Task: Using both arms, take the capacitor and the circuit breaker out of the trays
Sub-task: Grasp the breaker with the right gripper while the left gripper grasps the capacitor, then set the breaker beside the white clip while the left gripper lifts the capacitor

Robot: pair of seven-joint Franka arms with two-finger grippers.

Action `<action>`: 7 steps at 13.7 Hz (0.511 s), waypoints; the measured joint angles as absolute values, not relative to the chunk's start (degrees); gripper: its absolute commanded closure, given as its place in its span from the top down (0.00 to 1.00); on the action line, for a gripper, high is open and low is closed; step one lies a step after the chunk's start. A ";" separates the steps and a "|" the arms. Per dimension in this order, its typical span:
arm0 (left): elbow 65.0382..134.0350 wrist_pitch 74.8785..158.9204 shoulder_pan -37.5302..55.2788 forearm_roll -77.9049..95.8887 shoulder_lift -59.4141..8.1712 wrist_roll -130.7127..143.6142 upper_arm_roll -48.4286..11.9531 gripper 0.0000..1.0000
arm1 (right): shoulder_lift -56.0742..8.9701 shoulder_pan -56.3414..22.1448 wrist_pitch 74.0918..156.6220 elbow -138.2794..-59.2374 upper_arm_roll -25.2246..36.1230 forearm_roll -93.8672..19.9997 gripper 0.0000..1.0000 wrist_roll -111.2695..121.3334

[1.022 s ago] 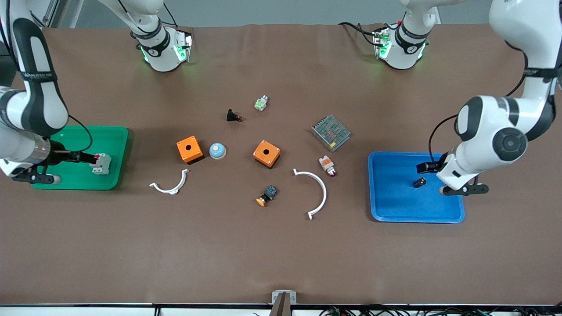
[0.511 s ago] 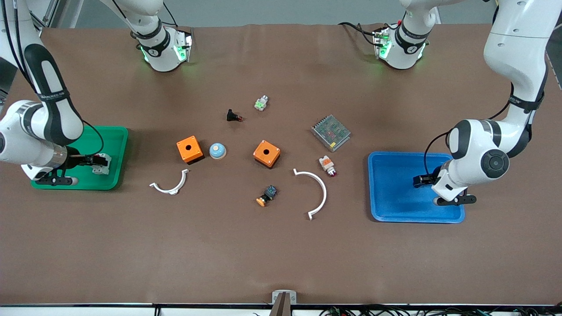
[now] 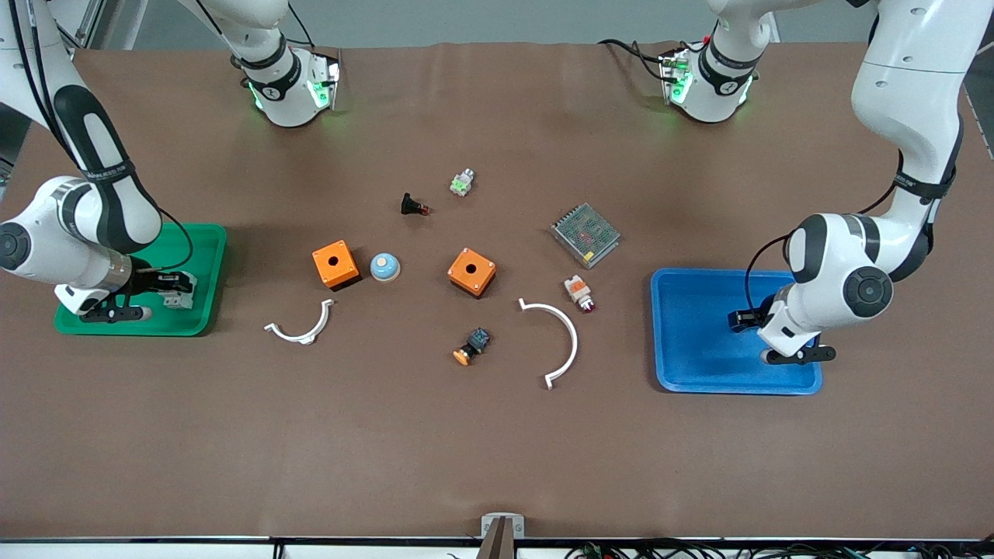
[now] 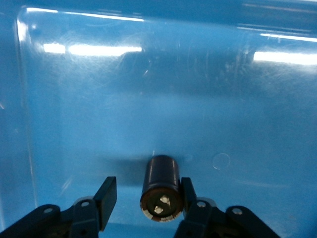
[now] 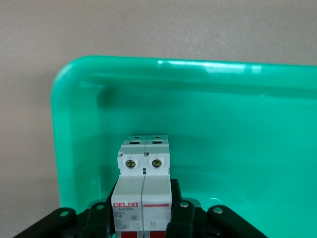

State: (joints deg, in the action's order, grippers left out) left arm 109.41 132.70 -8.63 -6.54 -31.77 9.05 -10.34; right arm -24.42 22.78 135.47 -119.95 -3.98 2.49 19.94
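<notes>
The capacitor (image 4: 161, 186), a small black cylinder with two pale marks on its end, lies on the floor of the blue tray (image 3: 699, 365). My left gripper (image 3: 738, 319) is low in that tray and open around it (image 4: 148, 194): one finger touches its side, the other stands apart. In the front view the gripper hides the capacitor. The breaker (image 3: 182, 291), a white-grey block with red levers, sits in the green tray (image 3: 194, 248). My right gripper (image 3: 167, 286) is shut on its sides (image 5: 143, 218). The breaker (image 5: 143, 183) rests on the tray floor (image 5: 223, 124).
Between the trays lie two orange boxes (image 3: 335, 264) (image 3: 471, 272), a blue dome (image 3: 384, 266), two white arcs (image 3: 303, 330) (image 3: 561, 338), a mesh-covered metal unit (image 3: 585, 234), a white-and-orange part (image 3: 578, 293), a black switch with orange cap (image 3: 472, 345) and a black flared part (image 3: 413, 206).
Both arms have come down, lowering each gripper around the part in its tray. The right gripper has moved slightly toward the table's middle.
</notes>
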 measured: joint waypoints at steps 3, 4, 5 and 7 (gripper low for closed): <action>109.40 132.71 -8.47 -6.54 -31.96 9.06 -10.41 0.15 | -22.15 20.40 127.34 -115.67 -4.83 2.48 0.03 18.41; 109.39 132.71 -8.41 -6.54 -31.96 9.06 -10.43 0.05 | -21.00 19.23 125.50 -114.55 -5.05 2.40 0.03 16.52; 109.37 132.72 -8.36 -6.54 -31.96 9.05 -10.45 0.01 | -19.79 17.44 124.48 -113.94 -5.32 2.18 0.03 13.29; 109.18 132.72 -8.33 -6.54 -31.88 9.06 -10.55 0.01 | -18.50 12.08 124.09 -113.80 -5.74 0.43 0.03 4.45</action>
State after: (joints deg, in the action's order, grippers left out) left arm 109.18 132.72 -8.33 -6.54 -31.88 9.06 -10.55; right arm -18.50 12.08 124.09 -113.80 -5.74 0.43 4.45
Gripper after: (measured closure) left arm 0.656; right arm 0.604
